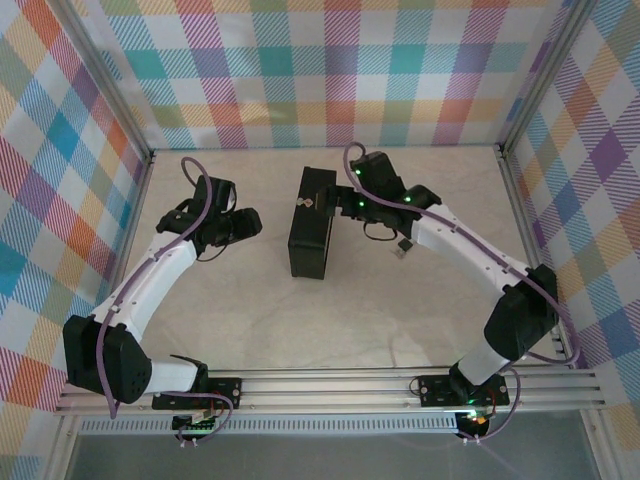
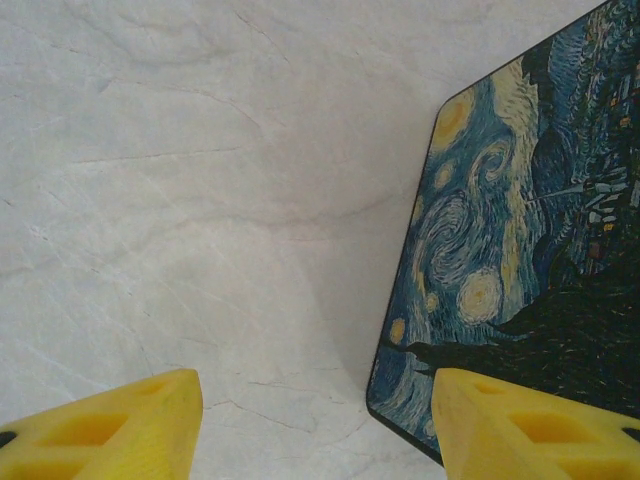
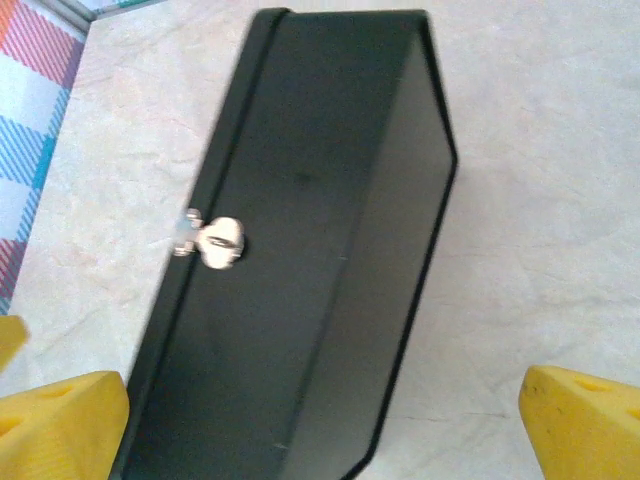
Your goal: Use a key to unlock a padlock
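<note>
No legible txt or labels.

black box (image 3: 300,330), blue-yellow swirled lid (image 2: 520,230), silver key (image 3: 218,242) (pastel plaid walls (image 1: 330,70)).

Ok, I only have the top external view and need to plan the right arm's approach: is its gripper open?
Observer: Yes. In the right wrist view the right gripper is open, its yellow fingers wide apart, facing the black box.
Operator: The box looks plain black from up here. Is there anything on its left face?
Observer: Yes. The left wrist view shows a painted lid there, a swirling blue and yellow night sky.
</note>
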Controlling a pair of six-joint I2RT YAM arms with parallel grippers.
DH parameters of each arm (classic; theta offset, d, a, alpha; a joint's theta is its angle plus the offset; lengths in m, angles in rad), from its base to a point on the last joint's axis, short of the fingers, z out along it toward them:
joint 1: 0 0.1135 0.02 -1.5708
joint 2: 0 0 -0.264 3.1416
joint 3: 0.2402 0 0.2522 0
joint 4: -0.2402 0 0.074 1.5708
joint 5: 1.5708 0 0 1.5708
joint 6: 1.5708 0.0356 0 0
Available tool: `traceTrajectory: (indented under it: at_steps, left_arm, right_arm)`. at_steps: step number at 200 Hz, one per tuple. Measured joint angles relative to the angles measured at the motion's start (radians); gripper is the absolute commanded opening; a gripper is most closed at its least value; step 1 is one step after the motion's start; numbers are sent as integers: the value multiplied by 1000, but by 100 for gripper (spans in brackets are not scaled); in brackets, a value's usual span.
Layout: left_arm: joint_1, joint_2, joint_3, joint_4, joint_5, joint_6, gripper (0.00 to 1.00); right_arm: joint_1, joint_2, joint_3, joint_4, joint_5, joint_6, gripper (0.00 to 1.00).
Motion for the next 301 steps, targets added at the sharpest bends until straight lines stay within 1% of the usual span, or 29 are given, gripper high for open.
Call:
traceTrajectory:
  at_steps: [8, 15, 41, 56, 93, 96, 99, 145, 186, 230, 301]
  left_arm:
    - [0, 0, 0, 0, 0, 0, 66]
    - [0, 0, 0, -1, 0, -1, 74]
    - [0, -9, -5, -2, 3, -2, 78]
    - [0, -26, -14, -3, 2, -6, 87]
    - [0, -36, -15, -11, -2, -5, 90]
    - [0, -36, -15, -13, -2, -5, 98]
    - [0, -35, -15, -14, -2, -5, 100]
    - [0, -30, -15, -23, -6, -13, 100]
    - [9, -30, -16, -22, -13, -16, 100]
    - [32, -31, -17, -22, -13, -16, 100]
    - [33, -34, -17, -22, -12, -8, 100]
  right_arm:
    - [16, 20, 31, -8, 8, 6, 100]
    - [27, 38, 53, -14, 15, 10, 100]
    - [70, 115, 124, -45, 58, 16, 100]
    - [92, 153, 149, -68, 90, 16, 100]
    - [136, 220, 225, -138, 158, 16, 100]
    - [139, 224, 232, -143, 164, 16, 100]
    - [141, 227, 237, -146, 167, 16, 99]
    - [172, 319, 361, -215, 198, 15, 100]
    - [178, 369, 422, -254, 236, 8, 100]
    - [179, 377, 435, -268, 253, 8, 100]
    - [185, 377, 447, -310, 301, -13, 100]
